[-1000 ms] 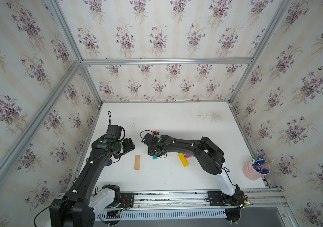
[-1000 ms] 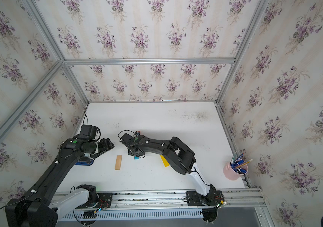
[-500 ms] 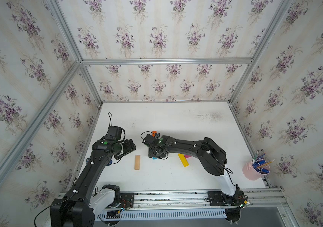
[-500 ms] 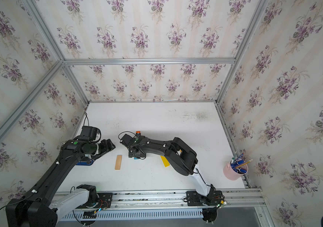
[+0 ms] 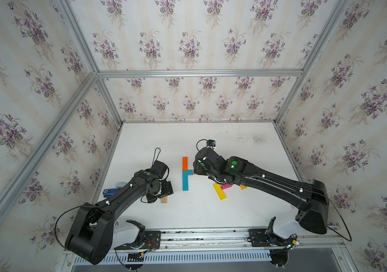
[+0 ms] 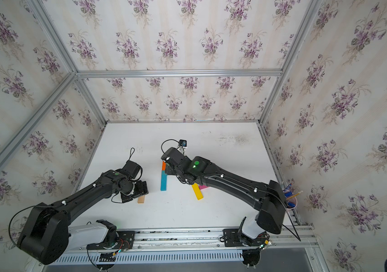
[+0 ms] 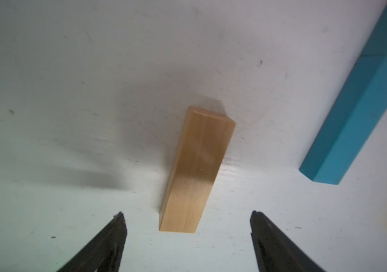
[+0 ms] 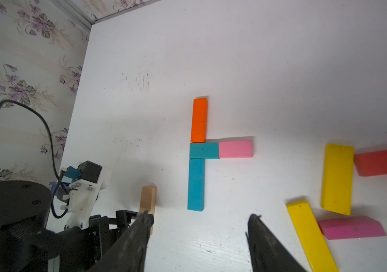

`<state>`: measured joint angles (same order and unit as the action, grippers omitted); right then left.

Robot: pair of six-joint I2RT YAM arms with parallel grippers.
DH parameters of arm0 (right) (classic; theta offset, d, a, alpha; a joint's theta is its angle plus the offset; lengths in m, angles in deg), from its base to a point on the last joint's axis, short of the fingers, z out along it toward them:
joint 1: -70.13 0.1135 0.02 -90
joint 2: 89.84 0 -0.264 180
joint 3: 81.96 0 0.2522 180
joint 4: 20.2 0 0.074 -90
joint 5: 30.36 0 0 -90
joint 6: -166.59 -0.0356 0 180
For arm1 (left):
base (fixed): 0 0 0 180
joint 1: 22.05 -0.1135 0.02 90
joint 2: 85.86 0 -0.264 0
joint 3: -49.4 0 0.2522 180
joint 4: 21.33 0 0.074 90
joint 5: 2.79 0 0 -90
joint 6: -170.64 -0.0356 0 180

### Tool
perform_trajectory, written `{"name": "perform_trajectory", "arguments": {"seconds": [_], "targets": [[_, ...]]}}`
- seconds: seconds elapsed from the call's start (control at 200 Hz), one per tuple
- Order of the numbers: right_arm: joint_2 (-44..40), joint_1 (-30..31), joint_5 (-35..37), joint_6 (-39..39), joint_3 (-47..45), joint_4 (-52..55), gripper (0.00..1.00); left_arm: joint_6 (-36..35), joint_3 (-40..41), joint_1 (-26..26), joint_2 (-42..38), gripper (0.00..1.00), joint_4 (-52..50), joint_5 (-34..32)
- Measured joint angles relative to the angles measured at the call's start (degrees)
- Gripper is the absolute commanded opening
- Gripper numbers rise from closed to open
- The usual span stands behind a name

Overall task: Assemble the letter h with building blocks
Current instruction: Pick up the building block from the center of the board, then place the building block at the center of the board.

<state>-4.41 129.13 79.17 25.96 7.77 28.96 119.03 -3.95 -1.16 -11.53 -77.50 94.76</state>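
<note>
The left pincer [image 7: 187,213] stood open and empty over the plain wood block [image 7: 197,169], with a gap on either side. The right pincer [image 8: 199,214] was also open and held nothing. On the table [image 5: 211,212], the orange block [image 5: 185,163] lay at 12 o'clock of the long teal block [image 5: 185,182]. The plain wood block lay at 8 o'clock of the long teal block. A yellow block [image 5: 219,191] and a magenta block [image 5: 226,186] lay loose at 4 o'clock of the orange block.

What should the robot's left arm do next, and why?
Probably lower the left gripper and close on the wooden block: its open jaws stand either side of the block's near end, and the letter lacks a leg at the pink block's free end.
</note>
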Motion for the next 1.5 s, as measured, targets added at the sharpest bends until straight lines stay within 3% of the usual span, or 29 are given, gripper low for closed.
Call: {"name": "perform_trajectory", "arguments": {"seconds": [0.17, 0.31, 0.375, 0.44, 0.5, 0.654, 0.939, 1.074, 1.349, 1.499], "targets": [[-8.13, -2.58, 0.83, -0.96, -9.53, 0.39, 0.67, 0.00, -0.72, 0.83, 5.38, 0.79, 2.14, -1.29], [-12.87, -3.78, 0.90, -2.89, -14.16, 0.79, 0.66, 0.15, -1.22, 1.81, 8.35, 0.65, 2.21, -2.67], [-14.36, -3.96, 1.09, -3.41, -14.82, 0.98, 0.66, 0.17, -1.73, 1.79, 9.70, 0.56, 1.44, -3.10], [-15.93, -3.93, 1.27, -3.65, -15.02, 1.14, 0.66, 0.00, -2.54, 1.79, 11.34, 0.35, 0.42, -3.28], [-17.53, -3.93, 1.44, -3.98, -15.32, 1.25, 0.66, -0.52, -3.52, 1.79, 12.66, 0.24, 0.11, -3.04], [-21.62, -4.76, 1.99, -4.92, -16.68, 2.49, 0.67, -0.94, -3.98, 1.77, 12.31, 0.10, -0.50, -2.54], [-25.79, -7.78, 2.19, -5.11, -14.47, 6.56, 0.67, -0.81, -7.21, 3.48, -0.11, 0.09, -8.15, -2.73], [-27.91, -8.68, 2.25, -5.35, -14.03, 8.81, 0.67, 0.74, -12.41, 8.11, -1.70, 0.10, -11.69, -3.43], [-32.37, -9.31, 3.15, -6.91, -15.80, 12.52, 0.67, 6.38, -26.21, 24.24, 11.56, 0.10, -11.19, -3.74], [-36.74, -9.51, 4.02, -7.87, -18.40, 13.77, 0.67, 8.26, -31.69, 30.21, 19.82, 0.10, -8.81, -3.67]]}}
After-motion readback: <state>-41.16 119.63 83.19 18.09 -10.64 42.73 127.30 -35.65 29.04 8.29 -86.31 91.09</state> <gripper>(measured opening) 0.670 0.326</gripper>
